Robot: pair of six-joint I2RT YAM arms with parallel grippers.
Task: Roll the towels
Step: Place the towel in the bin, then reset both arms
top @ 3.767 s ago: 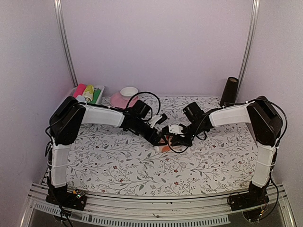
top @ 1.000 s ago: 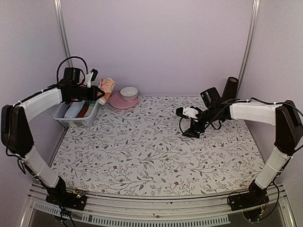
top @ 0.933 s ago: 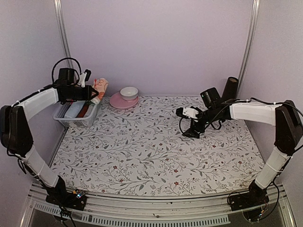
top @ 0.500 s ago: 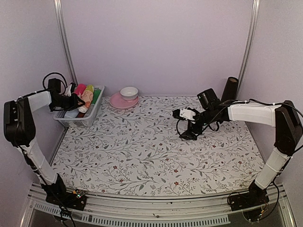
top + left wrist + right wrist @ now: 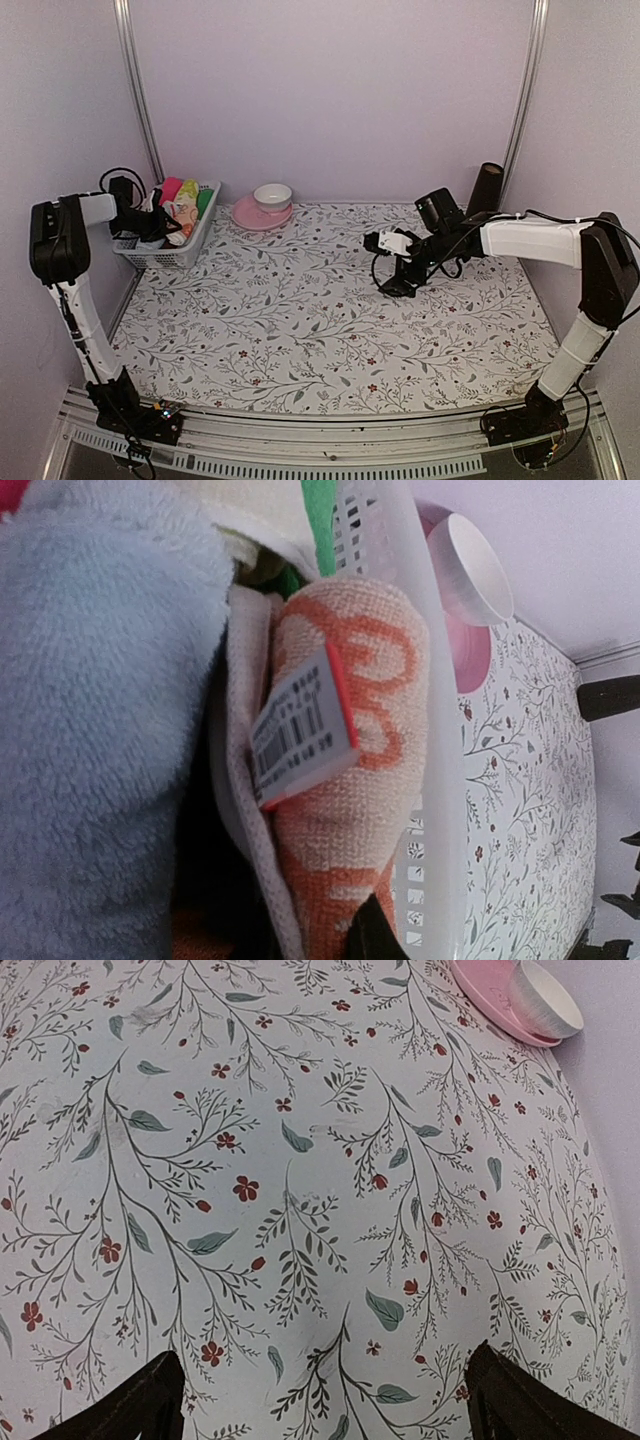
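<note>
We are seeing peach-orange towel [image 5: 350, 780] lying as roll inside white basket [image 5: 432, 710], pressing against basket wall, paper tag [image 5: 300, 725] showing on top. Pale blue towel [image 5: 90, 730] is sitting just beside it in same basket. Left claw [image 5: 158, 222] is reaching into basket; only one dark fingertip [image 5: 370, 938] is showing near peach-orange towel, but claw is clenched on it. Right claw [image 5: 325, 1410] is hovering above floral desk sheet [image 5: 300, 1160], fingers spread wide, grasping nothing. Pink plate [image 5: 246, 214] carrying white bowl [image 5: 272, 194] is sitting near basket.
</note>
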